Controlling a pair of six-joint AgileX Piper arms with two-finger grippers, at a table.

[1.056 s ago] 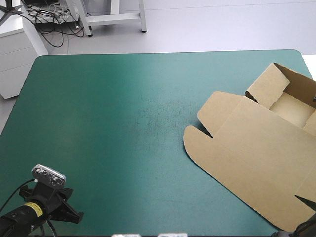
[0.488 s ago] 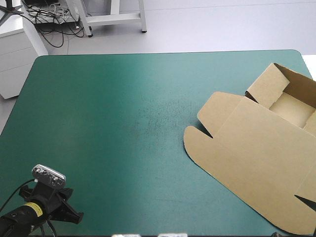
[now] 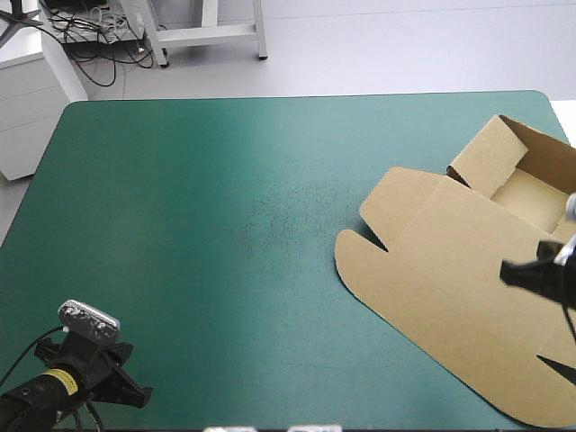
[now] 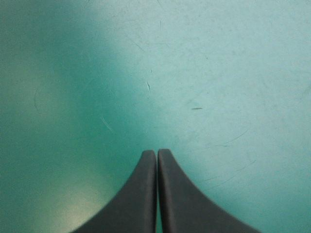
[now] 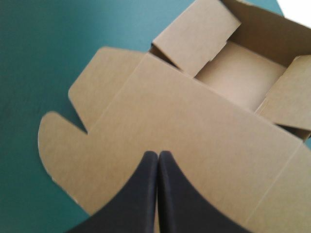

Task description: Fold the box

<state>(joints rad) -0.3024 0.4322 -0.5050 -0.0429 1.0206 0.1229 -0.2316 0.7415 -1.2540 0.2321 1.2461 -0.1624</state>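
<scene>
Currently the box (image 3: pixel 450 270) lies at the bench's (image 3: pixel 207 234) right side, tray walls (image 3: pixel 486 157) raised, lid (image 5: pixel 160 116) flat. Right hand (image 5: pixel 158 154) hovers over the lid, pinched together, empty. Left hand (image 4: pixel 156 153) is likewise pinched, well apart. Probable next move: withdraw the right hand, still shut, to the bench's near right corner.

You look down on a table (image 3: pixel 180 225) whose teal-green cover fills most of the high view, its far corners rounded. Fine pale scratches mark the cover near its middle. Light falls unevenly across it: you see a paler band down the middle, while the left side lies darker. Beyond the far edge you see a pale grey floor (image 3: pixel 387 54), smooth and evenly lit. A white cabinet (image 3: pixel 31 99) stands just beside the table's far left corner. Farther back, a white metal frame (image 3: pixel 207 34) rests on the floor, with a tangle of dark cables (image 3: pixel 106 65) near its legs.
</scene>
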